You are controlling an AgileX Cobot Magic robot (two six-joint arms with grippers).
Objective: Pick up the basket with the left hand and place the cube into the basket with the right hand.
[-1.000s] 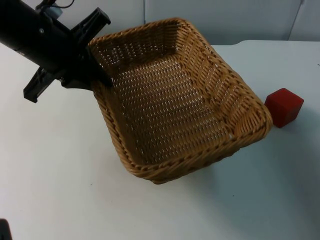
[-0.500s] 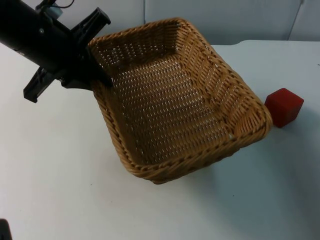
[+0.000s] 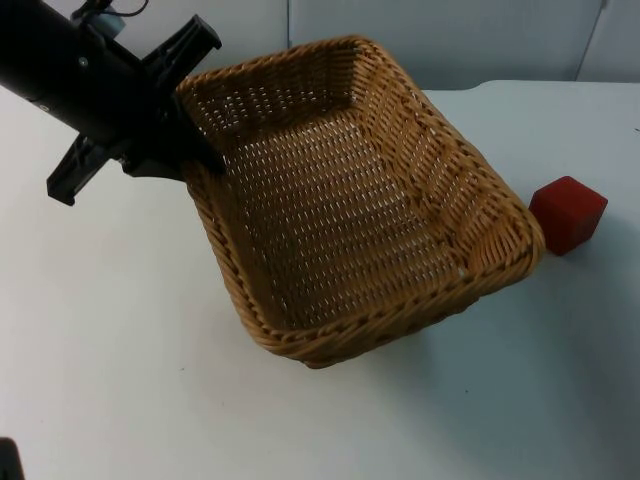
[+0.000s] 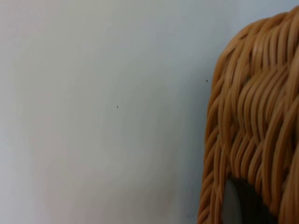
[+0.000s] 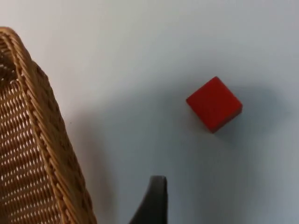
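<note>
A woven wicker basket (image 3: 300, 345) is held at a slant in the middle of the top view and casts a shadow on the table under its near rim. My left gripper (image 3: 196, 156) is shut on the basket's far left rim, and that weave (image 4: 252, 121) sits close up in the left wrist view. The basket holds nothing. A red cube (image 3: 568, 214) rests on the table just right of the basket's right corner, apart from it. In the right wrist view, my right gripper (image 5: 154, 203) hovers above the table short of the cube (image 5: 214, 103), beside the basket wall (image 5: 42, 140).
The white table (image 3: 120, 360) runs to a grey partition wall (image 3: 480, 40) at the back. Bare surface lies in front of the basket and around the cube.
</note>
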